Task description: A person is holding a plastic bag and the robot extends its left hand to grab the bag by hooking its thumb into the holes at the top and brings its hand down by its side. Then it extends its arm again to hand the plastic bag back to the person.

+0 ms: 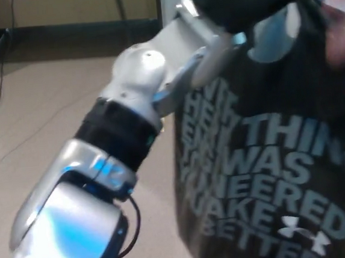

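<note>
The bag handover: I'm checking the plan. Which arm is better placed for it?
Left. The left arm is stretched out toward the dark printed bag the person's hand holds up. The right arm isn't in view.

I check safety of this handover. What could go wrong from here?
1. The left hand is blurred at the top edge beside the bag, so its hold cannot be confirmed; the bag might slip.
2. A person's hand is close by at the right edge and might get bumped.

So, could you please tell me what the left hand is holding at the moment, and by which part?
It cannot be told: the left hand is a dark blur at the top, against the printed bag.
</note>
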{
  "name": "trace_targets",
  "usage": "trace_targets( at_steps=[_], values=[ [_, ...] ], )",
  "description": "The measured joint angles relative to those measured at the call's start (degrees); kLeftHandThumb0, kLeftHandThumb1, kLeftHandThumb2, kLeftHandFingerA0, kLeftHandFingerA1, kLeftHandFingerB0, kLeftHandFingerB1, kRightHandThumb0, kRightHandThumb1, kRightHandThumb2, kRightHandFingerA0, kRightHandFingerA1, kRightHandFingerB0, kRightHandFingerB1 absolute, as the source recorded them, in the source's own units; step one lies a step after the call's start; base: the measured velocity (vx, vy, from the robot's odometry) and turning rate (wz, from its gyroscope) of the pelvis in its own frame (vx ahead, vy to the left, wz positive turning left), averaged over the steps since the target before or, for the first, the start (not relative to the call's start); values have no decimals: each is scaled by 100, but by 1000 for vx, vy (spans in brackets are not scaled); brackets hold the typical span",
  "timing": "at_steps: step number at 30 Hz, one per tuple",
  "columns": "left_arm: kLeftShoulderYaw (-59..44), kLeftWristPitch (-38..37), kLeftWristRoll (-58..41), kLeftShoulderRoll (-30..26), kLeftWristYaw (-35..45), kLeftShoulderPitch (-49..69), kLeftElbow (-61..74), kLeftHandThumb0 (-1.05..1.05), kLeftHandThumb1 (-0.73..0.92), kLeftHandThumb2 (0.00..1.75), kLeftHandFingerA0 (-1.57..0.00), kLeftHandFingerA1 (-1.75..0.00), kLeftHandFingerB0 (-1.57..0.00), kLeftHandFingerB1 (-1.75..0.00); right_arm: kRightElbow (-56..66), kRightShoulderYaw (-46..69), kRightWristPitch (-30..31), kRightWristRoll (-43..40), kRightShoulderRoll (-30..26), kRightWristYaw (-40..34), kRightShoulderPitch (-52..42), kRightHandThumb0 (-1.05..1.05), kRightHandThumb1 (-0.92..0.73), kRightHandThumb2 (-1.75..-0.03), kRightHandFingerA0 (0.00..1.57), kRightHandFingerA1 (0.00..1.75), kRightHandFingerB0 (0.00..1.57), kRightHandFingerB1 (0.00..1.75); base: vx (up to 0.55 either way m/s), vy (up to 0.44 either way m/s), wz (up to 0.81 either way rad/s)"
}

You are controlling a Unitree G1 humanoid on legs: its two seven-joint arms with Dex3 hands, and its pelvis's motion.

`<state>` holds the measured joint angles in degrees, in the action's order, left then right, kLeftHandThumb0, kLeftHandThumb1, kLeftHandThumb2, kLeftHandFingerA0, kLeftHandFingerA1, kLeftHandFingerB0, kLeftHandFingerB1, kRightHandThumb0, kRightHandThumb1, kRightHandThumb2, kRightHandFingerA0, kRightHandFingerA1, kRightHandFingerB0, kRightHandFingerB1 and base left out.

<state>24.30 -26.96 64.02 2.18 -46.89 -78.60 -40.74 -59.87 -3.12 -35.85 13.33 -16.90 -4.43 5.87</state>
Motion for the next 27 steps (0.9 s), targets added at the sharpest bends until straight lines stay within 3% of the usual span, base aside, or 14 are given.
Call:
trace_targets(
  at_steps=[15,16,17,18,19,20,23,27],
  values=[
    [729,577,41,190,-318,-246,-704,-42,52,59,-111,-156,-88,-50,192,-78,147,14,-41,56,57,-40,-73,-62,85,53,85,50,0,0,0],
    [734,585,28,186,-324,-242,-688,-55,61,59,-48,-62,-30,-31,192,-81,155,14,-41,63,57,-40,-74,-62,84,53,85,50,0,0,0],
    [719,592,-2,186,-308,-218,-657,-71,60,58,-15,-33,-1,-20,192,-84,159,14,-42,68,58,-40,-74,-63,85,53,85,50,0,0,0],
    [683,604,-51,192,-252,-175,-603,-88,51,88,0,0,0,-5,192,-89,161,16,-42,72,59,-40,-74,-62,85,52,86,50,0,0,0],
    [649,627,-107,199,-147,-122,-534,-88,51,88,0,0,0,-5,192,-92,164,15,-42,77,60,-40,-74,-62,85,52,86,50,0,0,0],
    [622,635,-152,207,-53,-88,-483,-91,59,58,0,0,0,0,192,-95,165,15,-42,77,60,-40,-74,-62,85,52,87,50,0,0,0],
    [562,689,-254,235,253,13,-316,-103,54,63,0,0,0,0,192,-103,165,15,-41,77,64,-40,-73,-62,86,53,87,50,0,0,0],
    [522,783,-335,240,632,94,-67,-104,51,65,0,0,0,0,192,-109,165,15,-41,77,64,-40,-73,-62,87,53,87,50,0,0,0]
  ],
)
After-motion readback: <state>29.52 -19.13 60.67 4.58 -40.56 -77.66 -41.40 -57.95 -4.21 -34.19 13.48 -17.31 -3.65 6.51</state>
